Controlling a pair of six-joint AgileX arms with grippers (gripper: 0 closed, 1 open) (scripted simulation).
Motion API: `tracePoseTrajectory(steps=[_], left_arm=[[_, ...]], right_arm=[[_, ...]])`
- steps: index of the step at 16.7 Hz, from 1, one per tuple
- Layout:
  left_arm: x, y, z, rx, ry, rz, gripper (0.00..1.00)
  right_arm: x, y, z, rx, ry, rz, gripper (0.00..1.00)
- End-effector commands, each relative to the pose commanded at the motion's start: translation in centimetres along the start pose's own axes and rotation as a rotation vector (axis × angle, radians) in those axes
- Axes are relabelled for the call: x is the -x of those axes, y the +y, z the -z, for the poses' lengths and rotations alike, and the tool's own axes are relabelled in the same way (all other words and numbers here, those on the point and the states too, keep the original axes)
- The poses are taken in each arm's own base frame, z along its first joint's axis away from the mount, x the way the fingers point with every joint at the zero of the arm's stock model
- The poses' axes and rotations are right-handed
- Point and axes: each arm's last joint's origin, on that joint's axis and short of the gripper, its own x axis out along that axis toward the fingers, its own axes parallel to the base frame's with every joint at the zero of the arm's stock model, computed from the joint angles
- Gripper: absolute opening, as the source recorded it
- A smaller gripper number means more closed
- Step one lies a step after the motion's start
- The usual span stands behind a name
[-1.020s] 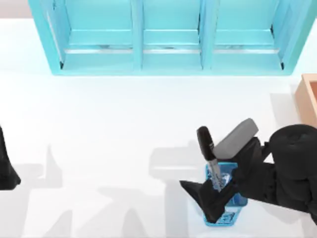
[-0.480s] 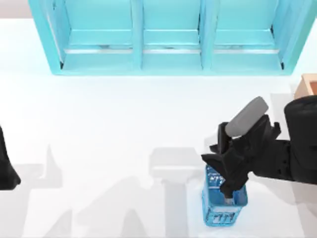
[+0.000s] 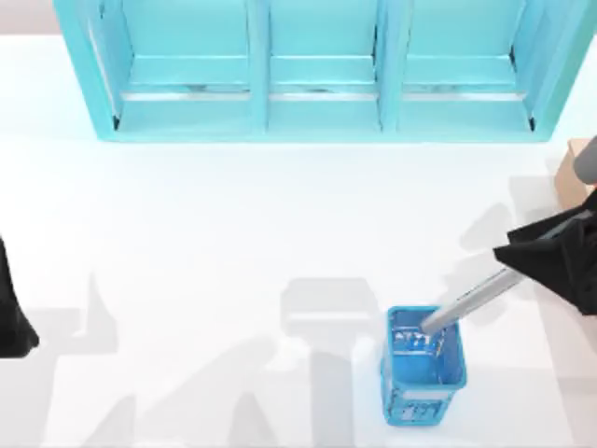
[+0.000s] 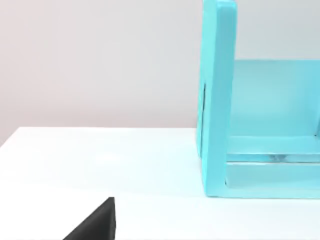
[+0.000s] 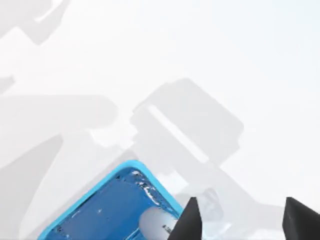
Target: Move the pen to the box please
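Right gripper [image 3: 522, 254] sits at the right edge of the top view, raised above the white table [image 3: 233, 243], its dark fingers closed around the upper, capped end of the pen [image 3: 471, 303]. From that grasp the grey-silver barrel slants away and downward toward the near-left, so that its lower tip appears at the top right corner of the small blue mesh basket [image 3: 423, 369]; whether the tip is touching the rim, hanging just above it or already down within the opening cannot be told. In the right wrist view two black fingertips [image 5: 186, 222] stand at the near edge with a gap between them, and the rounded silver end of the pen [image 5: 157, 222] shows just beside one of them, with the blue basket [image 5: 107, 207] beneath it. Beyond the gripper, toward the back right of the table, a sliver of the tan-orange box [image 3: 571, 173] shows, close to the gripper and well apart from the basket. Farther back still, across the rear of the table, stands the big turquoise shelf unit [image 3: 317, 70], well clear of both pen and gripper. Far across the table from the working gripper, the left arm [image 3: 11, 313] is parked at the left edge; the left wrist view shows one end wall of the shelf unit [image 4: 217, 100] and a dark finger tip [image 4: 97, 225].
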Motion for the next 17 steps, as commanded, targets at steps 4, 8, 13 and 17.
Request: tracePoseTrajectory(steps=[4,8,13,17], left_arm=[[0.0,0.0,0.0,0.0,0.0,0.0,1.0],[0.0,0.0,0.0,0.0,0.0,0.0,1.0],[0.0,0.0,0.0,0.0,0.0,0.0,1.0],[0.0,0.0,0.0,0.0,0.0,0.0,1.0]], right_arm=[[5.3,0.5,-0.4,0.01,-0.061,0.027,0.0],[7.0,0.9,-0.4,0.021,-0.089,0.047,0.0],[6.8,0.7,-0.5,0.008,-0.069,0.05,0.0],[7.8,-1.4,-2.0,-0.088,0.044,0.155,0.0]])
